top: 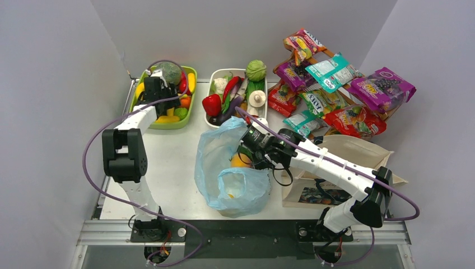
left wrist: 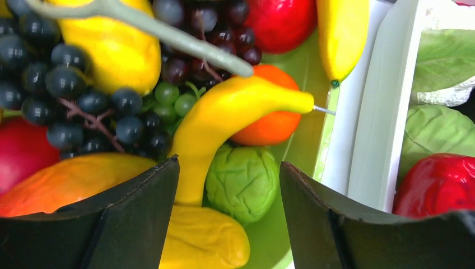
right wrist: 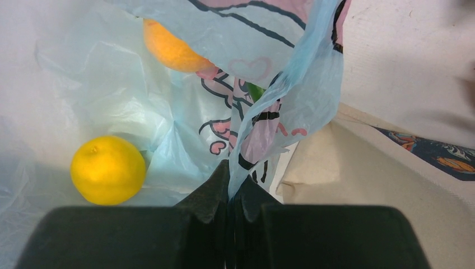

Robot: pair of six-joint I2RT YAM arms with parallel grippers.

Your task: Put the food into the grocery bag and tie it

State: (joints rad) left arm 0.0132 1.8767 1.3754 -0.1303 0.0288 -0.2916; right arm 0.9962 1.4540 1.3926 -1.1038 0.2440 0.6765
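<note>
The light-blue grocery bag [top: 224, 168] lies open mid-table, and my right gripper [top: 253, 148] is shut on a fold of its rim [right wrist: 263, 129]. Inside the bag I see a yellow fruit [right wrist: 107, 170] and an orange piece [right wrist: 168, 47]. My left gripper [top: 154, 89] hovers over the green tray [top: 193, 95] of toy fruit. Its jaws [left wrist: 228, 163] are open, straddling a green wrinkled ball [left wrist: 243, 188] and a yellow curved squash [left wrist: 224, 112] without touching them. Dark grapes [left wrist: 73, 101] and an orange [left wrist: 274, 126] lie beyond them.
A white tray [top: 215, 75] of vegetables stands beside the green one. Several snack packets [top: 336, 89] are spread at the back right. A beige canvas tote [top: 347, 151] lies under the right arm, next to the bag.
</note>
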